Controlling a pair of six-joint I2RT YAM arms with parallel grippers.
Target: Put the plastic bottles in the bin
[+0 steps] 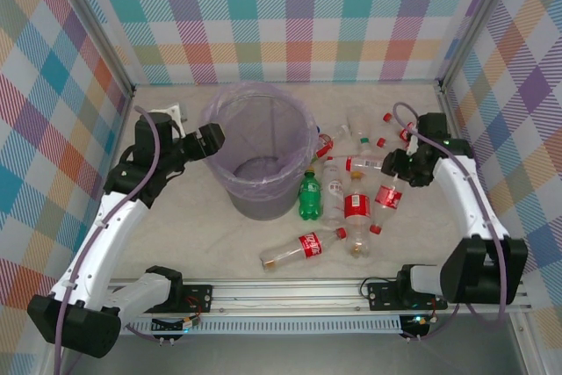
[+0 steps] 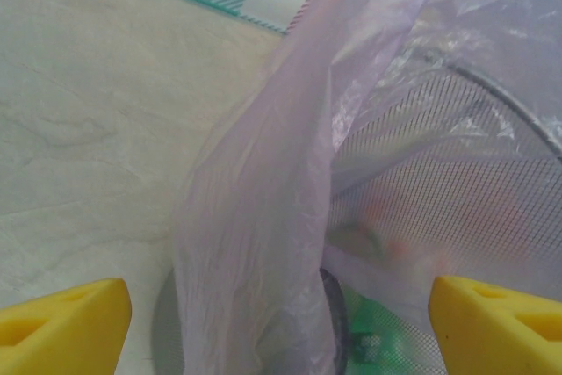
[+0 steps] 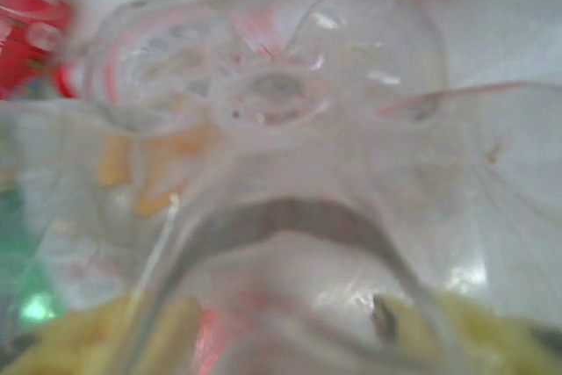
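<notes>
The bin (image 1: 263, 151) is a round grey mesh bucket lined with a lavender bag, standing mid-table. My left gripper (image 1: 211, 139) hangs at its left rim. Its yellow fingers (image 2: 61, 322) stand wide open, one either side of the bag's folded edge (image 2: 263, 217). Several plastic bottles lie right of the bin: a green one (image 1: 309, 197), red-labelled ones (image 1: 299, 250) (image 1: 356, 210) (image 1: 387, 195). My right gripper (image 1: 399, 165) is above them. Close up, a clear bottle (image 3: 299, 278) sits between the fingers of this gripper (image 3: 290, 340), which press its sides.
Red-capped bottles lie at the back right. The checked walls close in the table on three sides. A white mount (image 1: 172, 115) sits on the left arm's wrist. The rail (image 1: 290, 292) runs along the near edge.
</notes>
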